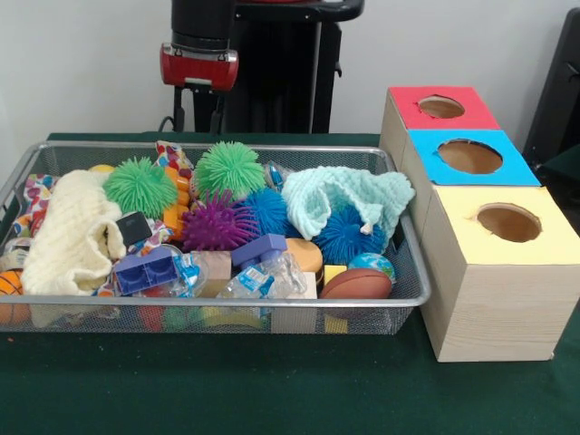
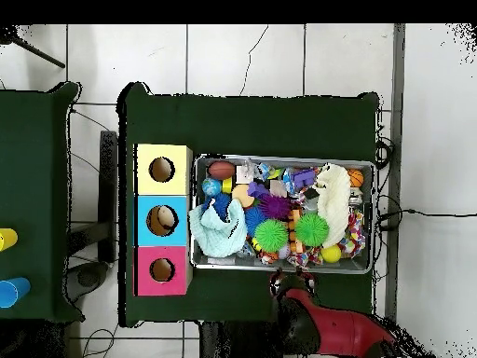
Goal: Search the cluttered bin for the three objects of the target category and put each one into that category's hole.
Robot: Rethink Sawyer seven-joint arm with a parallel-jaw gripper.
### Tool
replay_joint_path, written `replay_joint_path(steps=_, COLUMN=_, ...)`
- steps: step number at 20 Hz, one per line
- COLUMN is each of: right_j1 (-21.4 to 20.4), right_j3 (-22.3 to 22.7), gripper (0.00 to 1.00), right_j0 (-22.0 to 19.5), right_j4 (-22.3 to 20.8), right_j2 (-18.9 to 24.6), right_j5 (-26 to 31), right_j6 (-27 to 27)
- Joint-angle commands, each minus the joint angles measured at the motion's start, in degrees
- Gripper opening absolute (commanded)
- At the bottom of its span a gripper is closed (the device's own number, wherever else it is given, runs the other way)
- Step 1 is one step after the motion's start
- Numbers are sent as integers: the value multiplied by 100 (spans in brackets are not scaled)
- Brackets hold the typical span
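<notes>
While moving slowly behind the wire bin (image 1: 399,299) at its 12 o'clock edge, red-and-black arm (image 1: 199,54) up off the clutter; hand not visible, can't tell if wide or narrow; holding nothing seen. Bin packed on green table (image 1: 272,390): two green spiky balls (image 1: 139,186), purple spiky ball (image 1: 216,224), blue spiky ball (image 1: 349,236), cream cloth (image 1: 68,240) at 9 o'clock, mint cloth (image 1: 349,195) at 2 o'clock, small football (image 1: 356,285) at 5 o'clock, purple block (image 1: 145,270). At bin's 3 o'clock, touching row of boxes: yellow box (image 1: 507,263), blue box (image 1: 468,156), red box (image 1: 441,107), each with round hole on top.
</notes>
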Motion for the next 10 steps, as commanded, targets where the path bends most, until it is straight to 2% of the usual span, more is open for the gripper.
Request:
replay_joint_path(steps=1, right_j1=175, right_j3=-800, gripper=100, right_j0=-205, right_j4=-319, right_j2=536, right_j5=6, right_j6=377)
replay_joint_path(steps=10, right_j1=250, right_j3=-959, gripper=100, right_j0=-285, right_j4=-425, right_j2=632, right_j5=75, right_j6=339)
